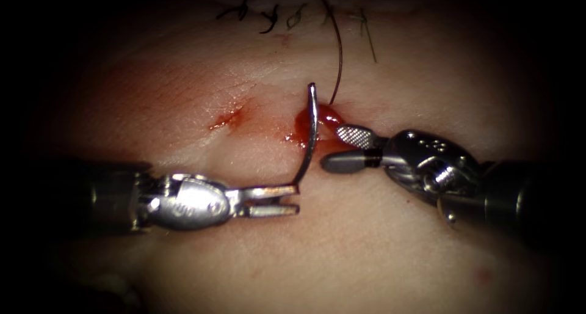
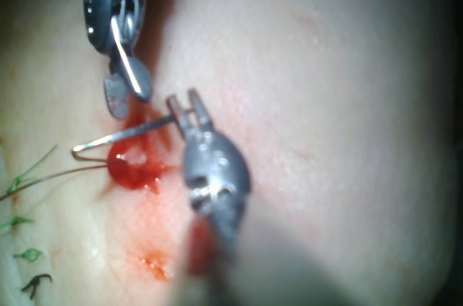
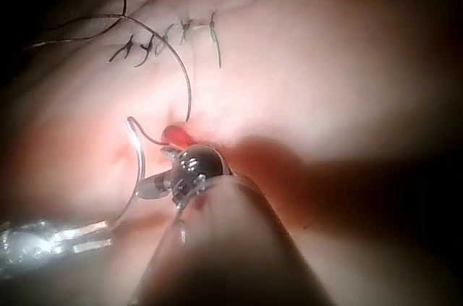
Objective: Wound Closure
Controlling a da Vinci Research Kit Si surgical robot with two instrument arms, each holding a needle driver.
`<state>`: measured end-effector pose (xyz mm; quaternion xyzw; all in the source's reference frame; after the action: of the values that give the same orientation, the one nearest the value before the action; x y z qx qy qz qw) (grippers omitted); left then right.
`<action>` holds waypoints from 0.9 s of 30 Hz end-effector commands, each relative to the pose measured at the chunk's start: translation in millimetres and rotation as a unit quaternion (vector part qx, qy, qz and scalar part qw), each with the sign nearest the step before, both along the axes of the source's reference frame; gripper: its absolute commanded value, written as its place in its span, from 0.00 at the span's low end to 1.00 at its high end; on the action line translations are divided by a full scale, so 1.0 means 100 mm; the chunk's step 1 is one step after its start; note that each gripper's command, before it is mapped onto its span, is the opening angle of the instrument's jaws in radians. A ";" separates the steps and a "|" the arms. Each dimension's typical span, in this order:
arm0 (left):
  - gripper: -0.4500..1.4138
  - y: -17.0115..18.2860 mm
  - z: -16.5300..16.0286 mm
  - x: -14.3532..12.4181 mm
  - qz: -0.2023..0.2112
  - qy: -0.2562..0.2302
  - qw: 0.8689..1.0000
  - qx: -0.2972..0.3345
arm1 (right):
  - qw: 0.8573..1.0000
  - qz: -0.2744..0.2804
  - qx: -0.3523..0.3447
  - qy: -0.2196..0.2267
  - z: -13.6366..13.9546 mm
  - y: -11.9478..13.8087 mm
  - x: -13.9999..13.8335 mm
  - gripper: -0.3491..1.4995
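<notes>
The curved needle (image 1: 313, 131) stands free of the tissue (image 1: 366, 247), arching up over a pool of red fluid (image 1: 328, 115). My left tool (image 1: 298, 200) comes in from the left and grips the needle's lower end at its jaw tips (image 2: 184, 103). My right tool (image 1: 331, 148) lies just right of the needle's mid-curve with its jaws open and nothing between them (image 3: 158, 172). Dark thread (image 1: 340, 51) runs from the far edge down into the red pool. In the right wrist view the needle (image 3: 139, 168) rises from the left tool (image 3: 108, 236).
A row of tied stitches (image 1: 268, 14) with short cut ends lies along the far side of the tissue. A smaller red mark (image 1: 226, 118) sits left of the red pool. Both shafts lie low across the near tissue.
</notes>
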<state>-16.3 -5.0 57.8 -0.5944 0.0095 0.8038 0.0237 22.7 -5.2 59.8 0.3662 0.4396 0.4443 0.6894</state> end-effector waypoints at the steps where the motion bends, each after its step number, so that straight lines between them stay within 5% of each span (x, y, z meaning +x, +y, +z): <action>1: 0.00 -0.005 0.007 -0.004 0.000 0.001 1.000 -0.001 | 1.000 -0.002 0.006 0.007 0.006 -0.004 0.010 0.89; 16: 0.00 -0.013 0.011 -0.001 0.017 0.010 0.998 -0.061 | 0.999 0.020 0.033 -0.003 0.028 0.024 0.022 0.85; 27: 0.00 -0.014 0.019 -0.001 0.021 0.013 0.997 -0.079 | 0.997 -0.005 0.070 0.017 0.037 0.012 0.037 0.83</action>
<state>-15.9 -6.0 59.2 -0.5831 0.0623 0.8090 -0.0404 25.6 -3.7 62.9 0.4221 0.4172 0.4662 0.6561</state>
